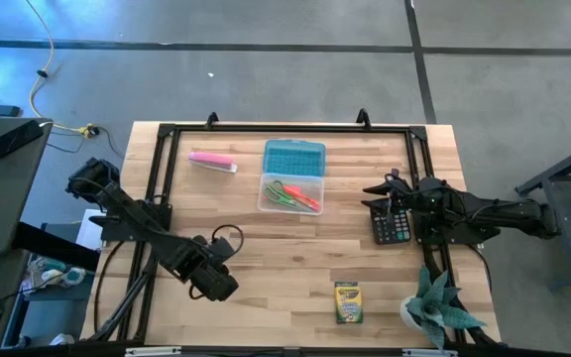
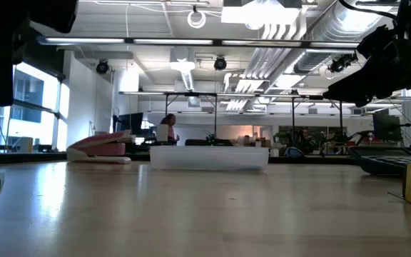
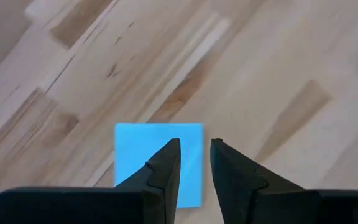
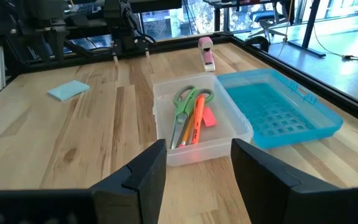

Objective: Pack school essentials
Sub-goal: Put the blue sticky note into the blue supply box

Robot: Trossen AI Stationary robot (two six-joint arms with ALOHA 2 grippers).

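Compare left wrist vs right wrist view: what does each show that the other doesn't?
Left wrist only: the left hand, its fingers a narrow gap apart, directly over the light-blue square note pad.

Right wrist only: the open right hand, the clear plastic box holding green-handled scissors and an orange marker, its blue plastic lid alongside, and a pink stapler.

Both: the note pad and the light wooden table.

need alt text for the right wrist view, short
A clear plastic box on a wooden table holds green-handled scissors, an orange marker and thin pencils, its blue lid lying open beside it. The right gripper hangs open in front; a light-blue note pad lies farther off.
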